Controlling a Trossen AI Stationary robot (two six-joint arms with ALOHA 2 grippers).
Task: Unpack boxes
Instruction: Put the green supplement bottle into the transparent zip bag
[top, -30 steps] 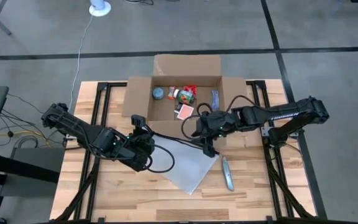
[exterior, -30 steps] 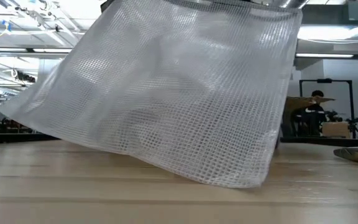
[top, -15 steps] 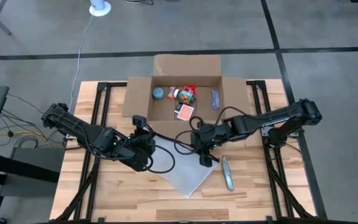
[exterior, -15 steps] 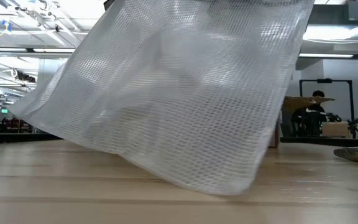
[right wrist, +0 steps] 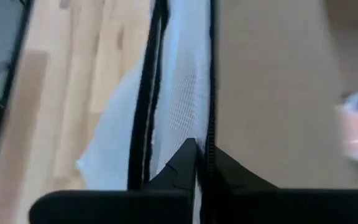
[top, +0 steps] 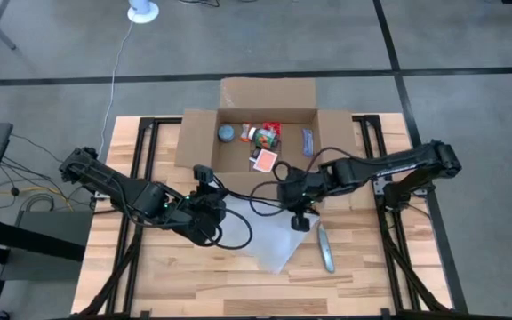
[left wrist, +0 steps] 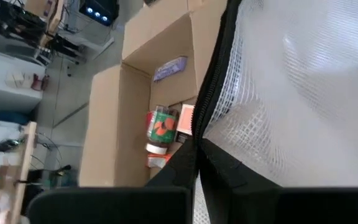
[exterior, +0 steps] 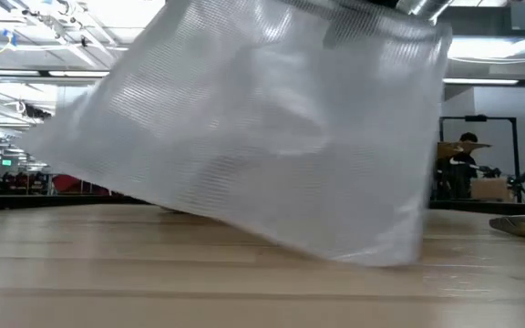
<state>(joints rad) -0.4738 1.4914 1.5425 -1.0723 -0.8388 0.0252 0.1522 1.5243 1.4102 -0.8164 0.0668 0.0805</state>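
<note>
- At the bench's (top: 149, 267) far edge sits the open cardboard box (top: 204, 140), small items inside.
- Left gripper (top: 210, 197) fingers pinch the mesh zip bag's (top: 269, 240) black zipper edge.
- Right gripper (top: 297, 213) fingers pinch the same bag's opposite end, just before the box.

box (top: 201, 135): brown cardboard
mesh bag (top: 269, 238): white grid weave, black zip edge
table (top: 372, 276): pale wood planks
</note>
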